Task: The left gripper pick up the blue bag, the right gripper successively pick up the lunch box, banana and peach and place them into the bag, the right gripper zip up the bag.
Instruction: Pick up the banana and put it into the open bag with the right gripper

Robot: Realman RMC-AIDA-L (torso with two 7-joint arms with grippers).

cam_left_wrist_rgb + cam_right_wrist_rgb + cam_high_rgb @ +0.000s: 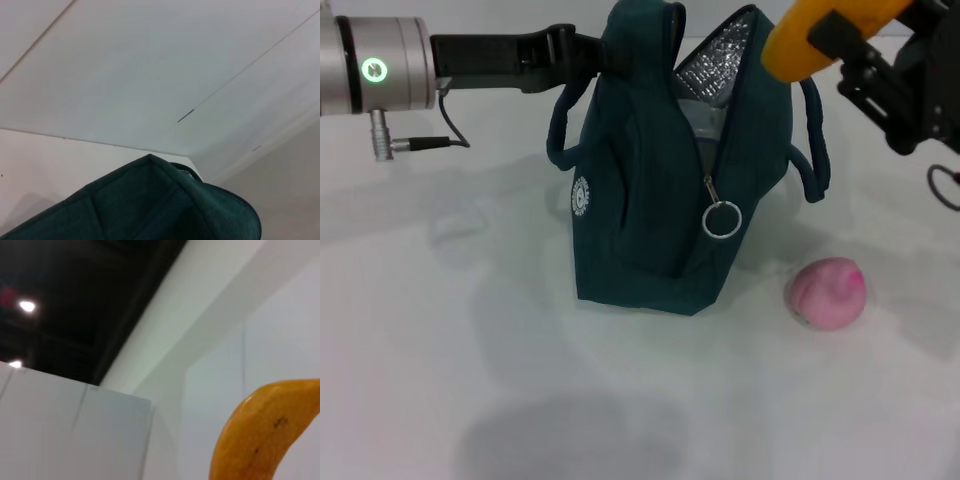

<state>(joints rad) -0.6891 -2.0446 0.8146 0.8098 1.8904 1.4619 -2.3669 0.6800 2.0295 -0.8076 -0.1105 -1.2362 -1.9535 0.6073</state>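
The blue bag (650,190) stands upright on the white table, its zipper open and the silver lining showing at the top. My left gripper (595,52) is shut on the bag's upper left edge and holds it up; the bag's fabric also shows in the left wrist view (150,205). My right gripper (850,35) is shut on the yellow banana (810,35) and holds it above the bag's open top, at the right; the banana also shows in the right wrist view (260,435). The pink peach (828,292) lies on the table right of the bag. The lunch box is partly in view inside the bag's opening.
The zipper's metal ring pull (721,219) hangs at the bag's front. A bag handle (812,150) loops out to the right, another (560,130) to the left. A cable (420,142) hangs from my left arm.
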